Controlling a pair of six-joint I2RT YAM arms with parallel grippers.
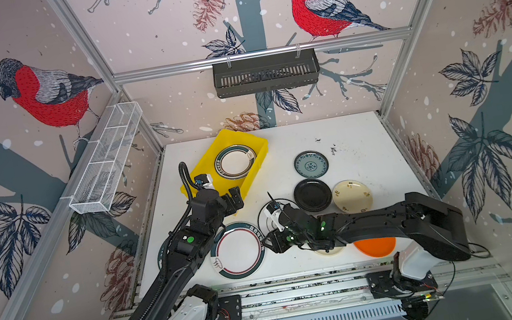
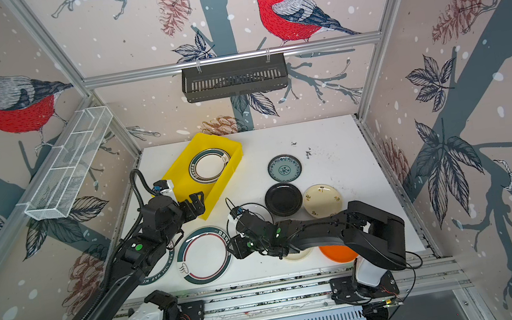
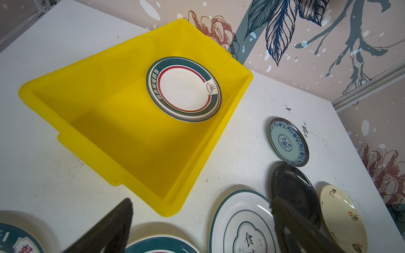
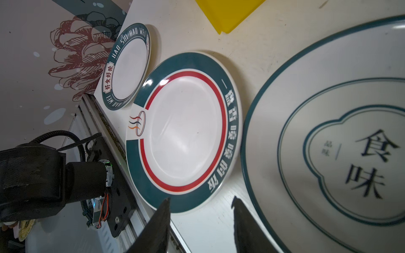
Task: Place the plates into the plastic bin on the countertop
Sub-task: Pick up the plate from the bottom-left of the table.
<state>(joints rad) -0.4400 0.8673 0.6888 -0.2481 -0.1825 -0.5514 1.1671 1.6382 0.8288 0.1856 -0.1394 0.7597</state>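
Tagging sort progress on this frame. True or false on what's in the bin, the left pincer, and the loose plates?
1. A green-rimmed plate lies in the plastic bin. True.
2. The left pincer grips a plate. False: it is open and empty.
3. The black plate lies inside the bin. False: it lies on the countertop, beside the cream plate.
4. The teal patterned plate lies outside the bin. True.

One plate (image 1: pixel 236 162) in the yellow bin (image 1: pixel 205 172), others on the white countertop (image 1: pixel 348 140).
The binned plate, green-rimmed, lies flat at centre frame. The teal plate (image 1: pixel 311 164), black plate (image 1: pixel 312 194), cream plate (image 1: pixel 352 195), orange plate (image 1: pixel 376 247) and larger green-rimmed plate (image 1: pixel 237 249) lie flat below.
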